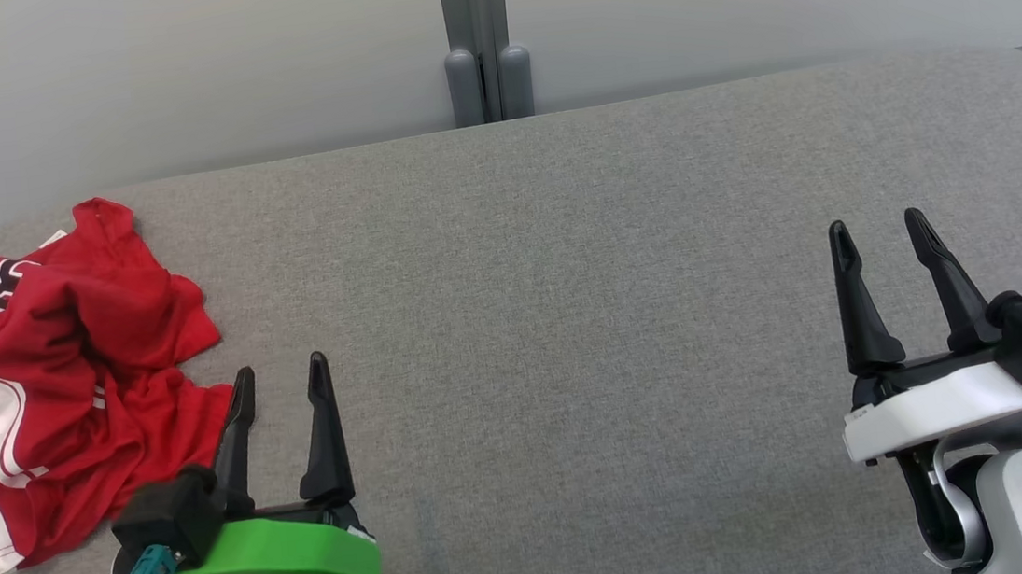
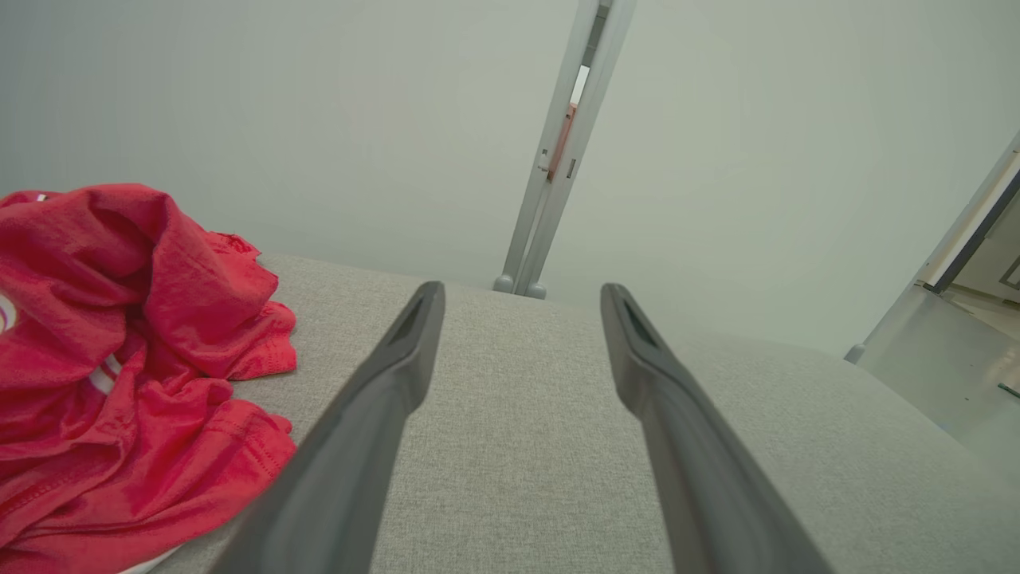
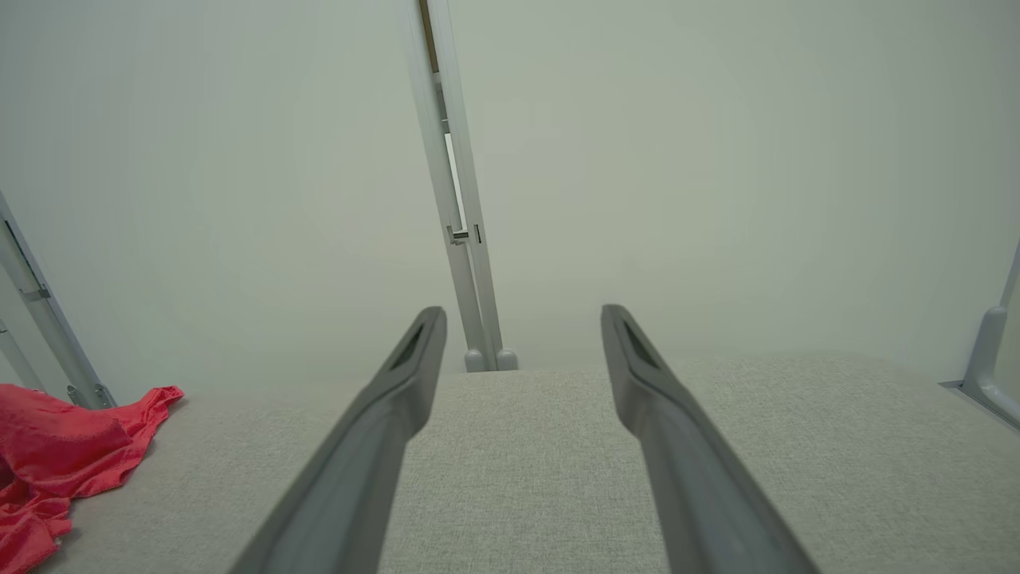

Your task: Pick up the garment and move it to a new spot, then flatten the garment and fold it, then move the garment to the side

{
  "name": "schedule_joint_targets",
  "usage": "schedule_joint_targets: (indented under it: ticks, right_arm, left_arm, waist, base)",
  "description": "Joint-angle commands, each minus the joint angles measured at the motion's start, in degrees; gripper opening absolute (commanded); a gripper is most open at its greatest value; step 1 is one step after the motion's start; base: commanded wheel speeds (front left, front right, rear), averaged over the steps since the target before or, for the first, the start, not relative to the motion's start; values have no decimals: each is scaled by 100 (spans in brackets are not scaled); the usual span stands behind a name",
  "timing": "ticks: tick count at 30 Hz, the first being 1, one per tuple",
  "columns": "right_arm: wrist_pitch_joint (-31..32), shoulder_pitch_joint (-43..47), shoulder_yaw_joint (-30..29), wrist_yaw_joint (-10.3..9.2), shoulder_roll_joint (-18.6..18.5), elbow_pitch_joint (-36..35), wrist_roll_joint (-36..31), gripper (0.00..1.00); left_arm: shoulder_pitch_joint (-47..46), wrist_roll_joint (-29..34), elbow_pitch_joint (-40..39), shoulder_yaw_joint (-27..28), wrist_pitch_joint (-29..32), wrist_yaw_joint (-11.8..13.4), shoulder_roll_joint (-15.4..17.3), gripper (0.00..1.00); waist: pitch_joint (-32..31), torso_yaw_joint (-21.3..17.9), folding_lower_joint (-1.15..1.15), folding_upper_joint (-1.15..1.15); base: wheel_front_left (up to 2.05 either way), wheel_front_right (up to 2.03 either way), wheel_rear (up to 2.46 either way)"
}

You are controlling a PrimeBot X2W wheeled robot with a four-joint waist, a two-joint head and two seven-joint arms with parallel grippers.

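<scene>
Shirt (image 1: pixel 59 368) is a crumpled heap on the grey table (image 1: pixel 570 319), well left of the post (image 1: pixel 488 74) and on the robot's side of it (red, white panels, dark lettering on the top fold). Not flattened, not folded.

Left gripper (image 1: pixel 280 370): fingers apart, nothing between them, left of the post on the near side. In the head view its outer finger (image 1: pixel 238 426) overlaps the shirt's near edge; can't tell if it touches. In the left wrist view the cloth lies just off that finger, with bare table between the two fingers.

Right gripper (image 1: pixel 876 228): fingers apart, empty, well right of the post, near side, well apart from the shirt.

Both grippers point toward the pale wall (image 1: pixel 171 66) behind the post. The post stands at the middle of the table's far edge.
</scene>
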Motion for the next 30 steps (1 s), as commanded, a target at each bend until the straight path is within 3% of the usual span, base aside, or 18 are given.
schedule_joint_targets:
  ticks: [1, 14, 19, 23, 30]
  right_arm:
    - [-66, -4, -1, 14, -17, -89, -185, 100]
    - [-232, -14, 48, 14, -22, -69, -1053, 100]
    - [-289, -3, 64, 10, -23, -98, -1168, 100]
    - [-337, 17, 36, 10, -25, -127, -965, 100]
    - [-426, 59, -32, 11, -22, -22, -286, 100]
  left_arm:
    - [10, 187, -23, -67, -55, 53, 61, 100]
    - [13, 916, 138, -491, -219, 255, 191, 100]
    - [8, 1063, 223, -566, -284, 470, 194, 100]
    - [62, 867, 157, -398, -329, 423, 107, 100]
    - [182, 664, 316, -71, -410, 80, -25, 100]
  waist:
    - [4, -4, 0, 0]
    - [0, -35, 0, 0]
    - [8, -27, 0, 0]
    - [20, -21, 0, 0]
    - [14, -26, 0, 0]
  base:
    - [0, 0, 0]
    - [0, 0, 0]
    - [0, 0, 0]
    - [0, 0, 0]
    - [0, 0, 0]
